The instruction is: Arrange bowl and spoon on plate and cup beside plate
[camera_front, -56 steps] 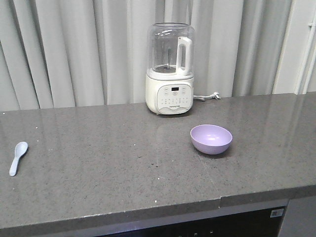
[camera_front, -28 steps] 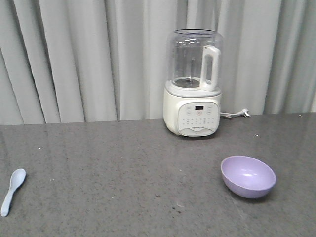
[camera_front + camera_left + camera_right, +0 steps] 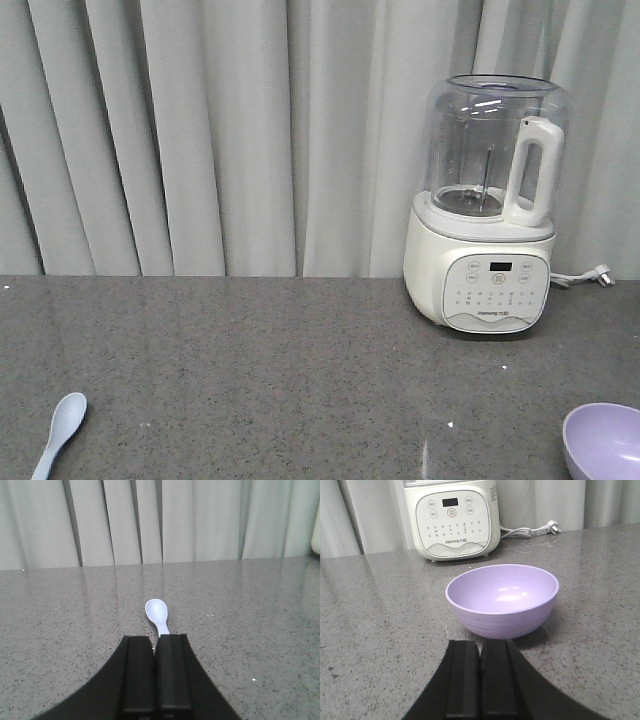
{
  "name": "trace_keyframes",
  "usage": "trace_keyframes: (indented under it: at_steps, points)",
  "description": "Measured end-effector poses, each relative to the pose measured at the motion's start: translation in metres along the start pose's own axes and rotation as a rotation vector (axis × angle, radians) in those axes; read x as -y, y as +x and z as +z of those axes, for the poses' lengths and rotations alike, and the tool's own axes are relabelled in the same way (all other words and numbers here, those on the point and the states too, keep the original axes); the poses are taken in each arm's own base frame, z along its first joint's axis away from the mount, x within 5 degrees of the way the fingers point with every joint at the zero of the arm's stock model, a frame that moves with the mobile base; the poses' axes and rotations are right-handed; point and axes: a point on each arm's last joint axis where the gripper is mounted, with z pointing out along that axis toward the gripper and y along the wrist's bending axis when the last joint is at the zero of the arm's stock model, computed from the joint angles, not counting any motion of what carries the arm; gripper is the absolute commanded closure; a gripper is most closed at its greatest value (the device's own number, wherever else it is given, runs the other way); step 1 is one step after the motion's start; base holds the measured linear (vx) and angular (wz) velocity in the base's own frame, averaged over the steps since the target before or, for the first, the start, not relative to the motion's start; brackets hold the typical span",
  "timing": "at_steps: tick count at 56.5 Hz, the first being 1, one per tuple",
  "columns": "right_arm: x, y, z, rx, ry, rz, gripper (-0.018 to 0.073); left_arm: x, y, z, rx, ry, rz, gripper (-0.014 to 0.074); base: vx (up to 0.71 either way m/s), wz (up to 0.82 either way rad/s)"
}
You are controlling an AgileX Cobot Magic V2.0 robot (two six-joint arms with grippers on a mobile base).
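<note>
Counter (image 3: 300,380): grey speckled stone look, polished, faint reflections of the curtain on it. Curtain (image 3: 230,140), 12 o'clock in the front view: pale grey cloth, matt, soft folds. Blender (image 3: 490,280) at 3 o'clock: base smooth cream plastic with a slight gloss; jar (image 3: 480,140) clear and glossy, glass or plastic cannot be told; handle white glossy plastic. Cord (image 3: 525,530): white, smooth, rubbery look. Bowl (image 3: 502,597), 5 o'clock in the front view: lavender plastic, mostly matt, soft sheen inside. Spoon (image 3: 157,614) at 7 o'clock: pale blue plastic, smooth, low sheen. Left gripper (image 3: 154,640) and right gripper (image 3: 480,647): black, matt, plastic look.
</note>
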Motion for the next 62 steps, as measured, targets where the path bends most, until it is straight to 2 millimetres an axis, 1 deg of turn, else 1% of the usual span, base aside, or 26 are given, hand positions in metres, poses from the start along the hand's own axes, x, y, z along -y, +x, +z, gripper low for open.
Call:
trace_keyframes:
  at_steps: [30, 34, 38, 44, 46, 48, 50, 52, 53, 57, 59, 62]
  points:
    - [0.000, 0.000, 0.000, 0.000, 0.000, 0.000, 0.0568, 0.000, 0.000, 0.000, 0.002, 0.000, 0.000, 0.0596, 0.03, 0.01]
    - [0.000, 0.000, 0.000, 0.003, 0.000, 0.000, 0.0568, 0.000, -0.003, 0.000, 0.031, 0.002, 0.000, 0.0596, 0.00, 0.00]
    - [0.000, -0.003, 0.000, 0.034, -0.005, 0.000, 0.0568, 0.001, -0.010, -0.001, 0.110, 0.006, -0.006, 0.0596, 0.00, 0.00]
    - [-0.002, -0.016, -0.001, 0.179, -0.023, -0.010, 0.0568, 0.001, -0.037, -0.006, 0.278, 0.024, -0.115, 0.0596, 0.00, 0.00]
    - [-0.003, -0.023, -0.003, 0.212, -0.026, -0.012, 0.0568, 0.001, -0.049, -0.009, 0.320, 0.031, -0.154, 0.0596, 0.00, 0.00]
    - [-0.004, -0.036, -0.008, 0.251, -0.029, -0.023, 0.0568, 0.000, -0.066, -0.015, 0.368, 0.039, -0.177, 0.0596, 0.00, 0.00]
    - [-0.006, -0.056, -0.014, 0.302, -0.029, -0.049, 0.0568, 0.001, -0.086, -0.022, 0.417, 0.044, -0.176, 0.0596, 0.00, 0.00]
    - [-0.009, -0.080, -0.022, 0.357, -0.026, -0.084, 0.0568, 0.001, -0.110, -0.029, 0.458, 0.046, -0.167, 0.0596, 0.00, 0.00]
    - [-0.010, -0.088, -0.025, 0.370, -0.022, -0.105, 0.0568, 0.001, -0.118, -0.030, 0.462, 0.045, -0.159, 0.0596, 0.00, 0.00]
    - [-0.015, -0.141, -0.038, 0.433, -0.007, -0.170, 0.0568, 0.001, -0.171, -0.040, 0.525, 0.041, -0.120, 0.0596, 0.00, 0.00]
    - [-0.018, -0.166, -0.039, 0.445, -0.002, -0.188, 0.0568, 0.001, -0.195, -0.038, 0.531, 0.034, -0.094, 0.0596, 0.00, 0.00]
    - [-0.020, -0.193, -0.035, 0.437, 0.006, -0.201, 0.0568, 0.000, -0.221, -0.024, 0.486, 0.015, -0.045, 0.0596, 0.00, 0.00]
